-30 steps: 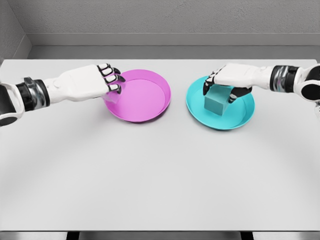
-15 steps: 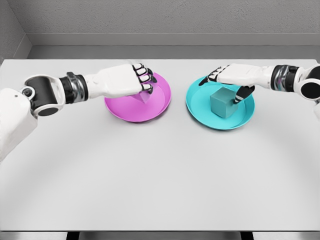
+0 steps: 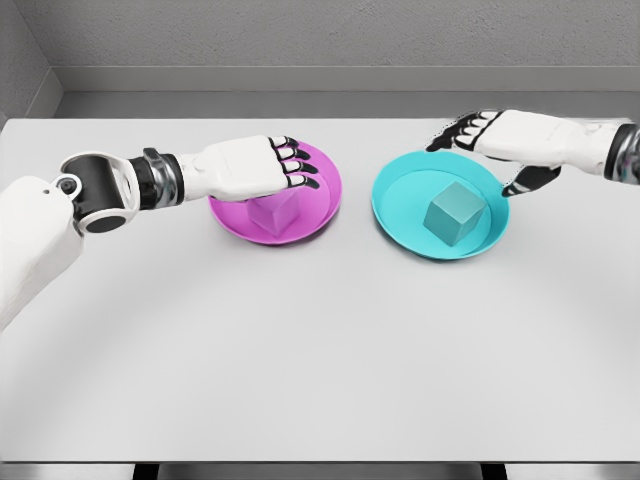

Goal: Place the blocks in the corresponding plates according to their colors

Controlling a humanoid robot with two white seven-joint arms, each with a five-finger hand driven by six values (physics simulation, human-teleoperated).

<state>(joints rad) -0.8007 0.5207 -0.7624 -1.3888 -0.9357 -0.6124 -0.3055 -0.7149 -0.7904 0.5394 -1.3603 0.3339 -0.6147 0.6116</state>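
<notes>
Both hands have let go since a moment ago: the right hand [image 3: 500,140] has lifted off the teal block [image 3: 455,213], fingers spread above the teal plate [image 3: 392,210], while the left hand [image 3: 250,167] hovers relaxed over the pink block [image 3: 274,213] in the pink plate [image 3: 325,205]. Pale grey bench [image 3: 320,350] stretches wide, meeting a grey wall [image 3: 320,35] behind.

Right robot hand [image 3: 500,145] released teal block [image 3: 456,213], lifted back past teal plate [image 3: 390,190] rim; block tilted in plate. Left robot hand [image 3: 255,167] fingers uncurled over pink block [image 3: 274,213], now resting in pink plate [image 3: 325,200]
</notes>
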